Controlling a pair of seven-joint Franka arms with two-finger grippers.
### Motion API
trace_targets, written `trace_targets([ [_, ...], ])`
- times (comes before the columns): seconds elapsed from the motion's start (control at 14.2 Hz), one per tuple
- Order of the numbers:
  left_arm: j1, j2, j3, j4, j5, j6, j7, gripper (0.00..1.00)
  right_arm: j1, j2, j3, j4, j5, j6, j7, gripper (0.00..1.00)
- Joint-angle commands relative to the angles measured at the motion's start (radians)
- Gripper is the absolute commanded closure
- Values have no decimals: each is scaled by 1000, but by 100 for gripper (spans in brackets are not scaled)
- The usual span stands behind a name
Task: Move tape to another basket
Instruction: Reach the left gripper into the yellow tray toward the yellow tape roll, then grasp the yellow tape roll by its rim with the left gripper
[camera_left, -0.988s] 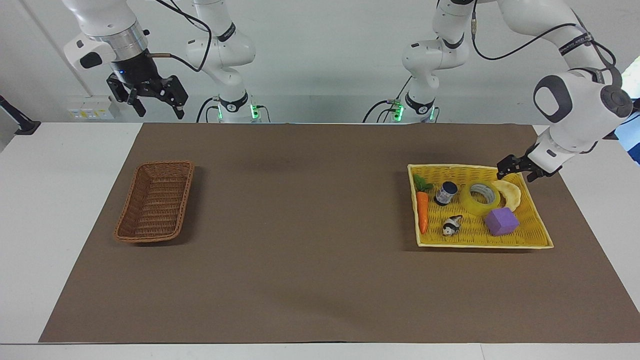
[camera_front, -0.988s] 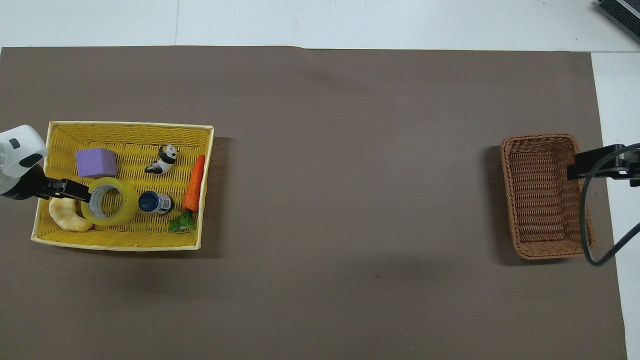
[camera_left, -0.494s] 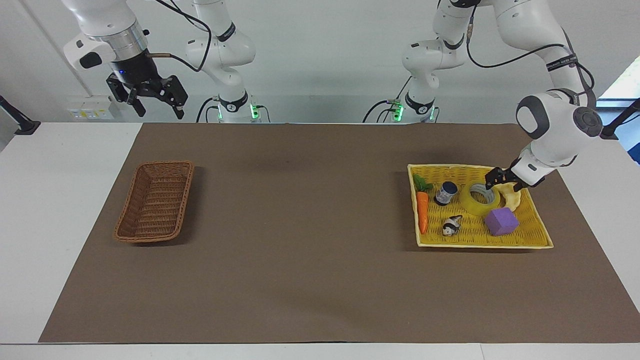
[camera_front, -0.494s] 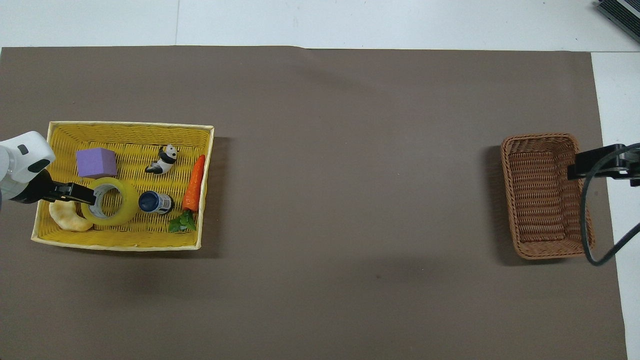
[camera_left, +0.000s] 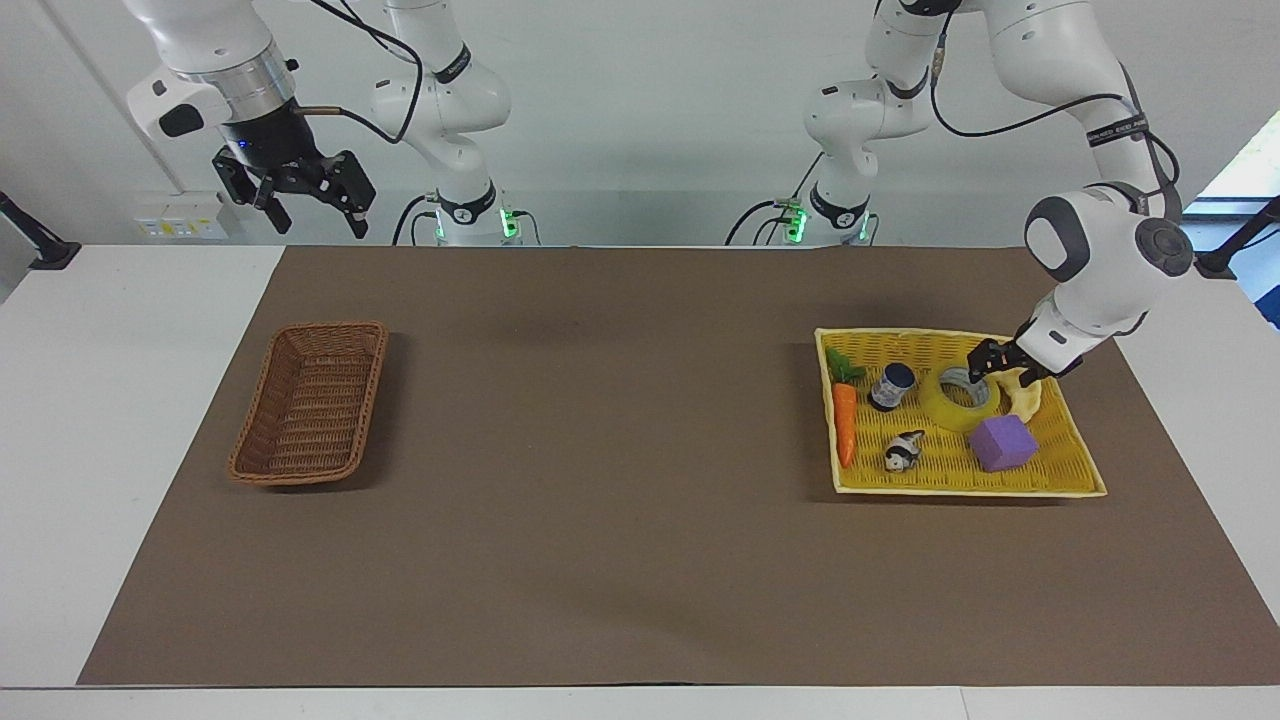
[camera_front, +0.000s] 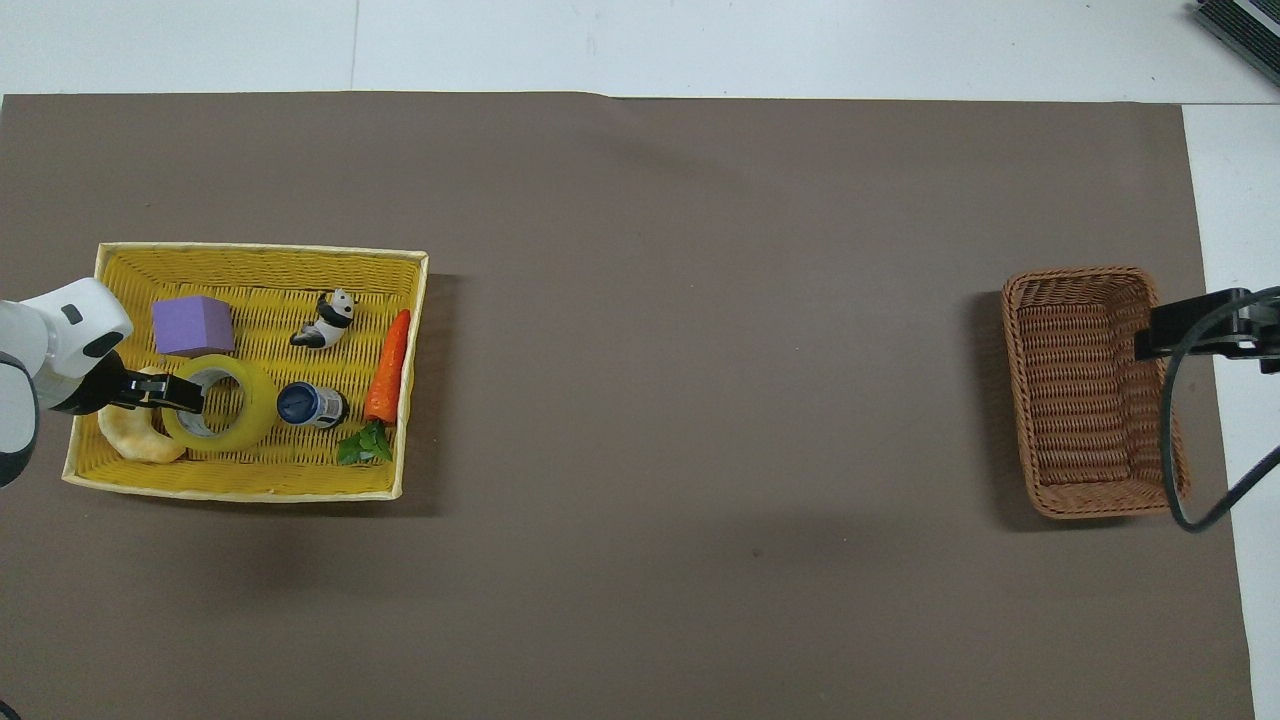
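Note:
The yellow tape lies flat in the yellow tray, also in the overhead view. My left gripper is down at the tape's rim on the side toward the left arm's end, seen from above; its fingers are open and seem to straddle the roll's wall. The brown wicker basket stands empty toward the right arm's end of the table. My right gripper waits open, raised high beside the basket, and shows at the overhead view's edge.
The yellow tray also holds a purple cube, a carrot, a panda figure, a small dark-capped bottle and a pale crescent-shaped piece right next to the tape. A brown mat covers the table.
My left gripper has come almost straight down to the tape's rim. The tape and the right arm have not moved.

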Motion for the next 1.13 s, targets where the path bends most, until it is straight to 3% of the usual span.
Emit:
trace_targets([
  [0.0, 5, 1, -1, -18, 0, 32, -15, 21, -16, -7, 6, -9, 12, 9, -24, 0],
  [0.42, -5, 21, -1, -51, -14, 88, -18, 26, -16, -7, 6, -9, 12, 9, -25, 0],
  [0.49, -6, 21, -1, -61, -14, 100, -20, 32, -16, -7, 6, -9, 12, 9, -25, 0],
  [0.64, -6, 21, -1, -64, -14, 98, -52, 55, -16, -7, 6, -9, 12, 9, -25, 0],
  [0.71, -6, 20, -1, -64, -14, 90, -73, 74, -16, -7, 6, -9, 12, 9, -25, 0],
  [0.78, -11, 20, -1, -64, -14, 82, -81, 100, -16, -7, 6, -9, 12, 9, -25, 0],
  [1.06, -9, 15, -3, 6, -14, -9, -81, 100, -16, -7, 6, -9, 12, 9, -25, 0],
])
